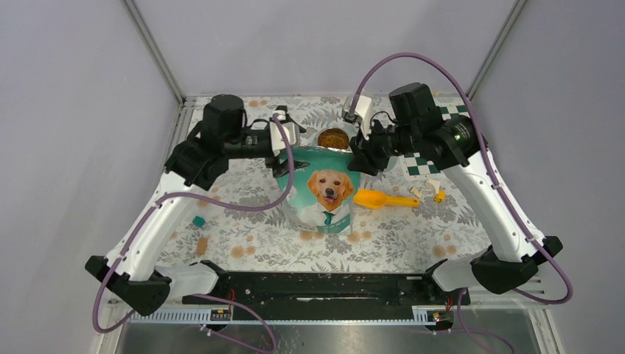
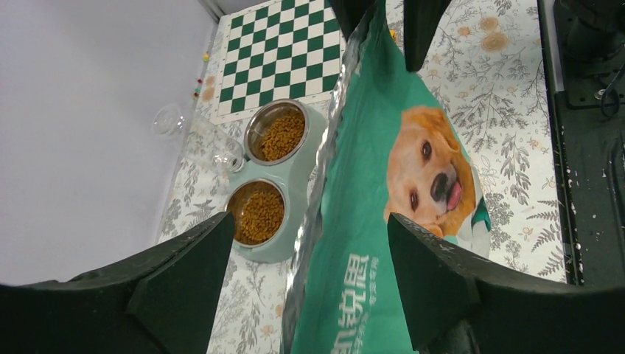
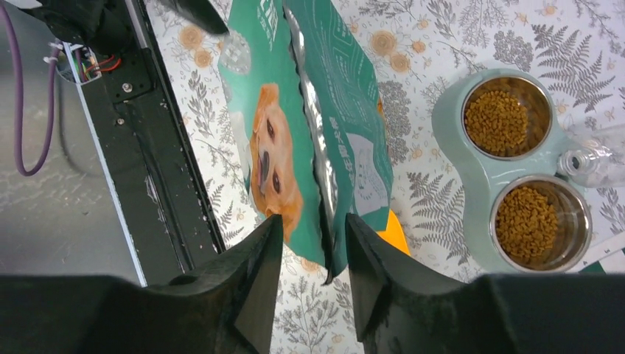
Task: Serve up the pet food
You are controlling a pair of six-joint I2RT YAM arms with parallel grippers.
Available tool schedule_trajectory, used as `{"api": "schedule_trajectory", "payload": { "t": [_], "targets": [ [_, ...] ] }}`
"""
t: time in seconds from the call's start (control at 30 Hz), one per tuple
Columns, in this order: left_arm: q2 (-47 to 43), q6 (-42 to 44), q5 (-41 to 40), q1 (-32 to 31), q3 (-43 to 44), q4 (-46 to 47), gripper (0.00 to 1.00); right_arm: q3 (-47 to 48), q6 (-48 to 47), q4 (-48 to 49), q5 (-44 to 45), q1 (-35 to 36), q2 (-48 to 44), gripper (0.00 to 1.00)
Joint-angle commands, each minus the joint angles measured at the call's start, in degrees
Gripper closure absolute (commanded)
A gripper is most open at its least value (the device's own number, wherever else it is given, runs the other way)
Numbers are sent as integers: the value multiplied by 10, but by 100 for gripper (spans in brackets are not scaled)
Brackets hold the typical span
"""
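1. Centre stage: the teal foil bag with the golden dog portrait (image 1: 328, 188) stands upright in the middle of the leaf-print tablecloth (image 1: 243, 225), and silver lining shows along its top edge.
2. The left gripper (image 2: 308, 236) hovers at the bag's left top corner. Its jaws are spread wide, with the bag's edge running between them and daylight on both sides. It holds nothing.
3. Over to the right gripper (image 3: 313, 240) at the opposite corner. The gap here is narrower, with the bag's top seam sitting in it, but no pinch shows.
4. And the food: small brown kibble pellets (image 3: 497, 122) are heaped in both round steel bowls (image 3: 542, 258) of the pale green double feeder (image 3: 472, 173). It sits behind the bag on the far side of the table, just beside the green-and-white chequered board (image 2: 284, 51).
5. The yellow-orange plastic scoop (image 1: 376, 198) lies flat on the cloth just right of the bag, clear of both grippers.
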Motion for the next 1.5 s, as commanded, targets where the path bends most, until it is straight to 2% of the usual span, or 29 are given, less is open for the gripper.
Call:
{"api": "schedule_trajectory", "payload": {
  "t": [0.0, 0.07, 0.17, 0.4, 0.47, 0.6, 0.63, 0.67, 0.83, 0.87, 0.93, 0.97, 1.1, 1.2, 1.33, 1.47],
  "targets": [
    [27, -11, -26, -32, 29, 53, 22, -18, 21, 66, -40, 0, 10, 60],
    [39, -14, -31, -47, 33, 64, 22, -22, 26, 72, -59, 0, 13, 72],
    [57, -17, -37, -66, 42, 74, 22, -24, 33, 72, -66, 0, 16, 99],
    [96, 11, -77, -100, 72, 64, 22, -40, 37, 94, -62, 0, -3, 100],
    [105, 13, -80, -105, 82, 55, 26, -64, 39, 123, -58, 0, -22, 100],
    [123, 40, -98, -118, 96, 4, 57, -138, 37, 228, -50, 0, -84, 100],
    [130, 50, -103, -120, 104, -19, 68, -153, 39, 247, -49, 0, -97, 100],
    [136, 62, -105, -121, 114, -46, 71, -161, 41, 260, -48, 0, -106, 100],
    [145, 84, -93, -122, 130, -106, 71, -173, 57, 291, -52, 0, -118, 100],
    [145, 85, -92, -122, 128, -108, 74, -178, 61, 300, -51, 0, -120, 100],
    [145, 92, -97, -122, 131, -118, 94, -188, 68, 316, -44, 0, -124, 100],
    [145, 96, -110, -122, 132, -123, 100, -193, 72, 321, -39, 0, -127, 100],
    [137, 120, -190, -121, 132, -160, 100, -208, 100, 345, 9, 0, -147, 100],
    [126, 127, -314, -121, 126, -189, 100, -241, 125, 380, 97, 0, -180, 100],
    [117, 132, -480, -103, 102, -232, 100, -275, 136, 406, 169, 0, -223, 100],
    [88, 124, -525, -57, 80, -248, 100, -277, 138, 400, 217, 0, -244, 100]
  ]
}}
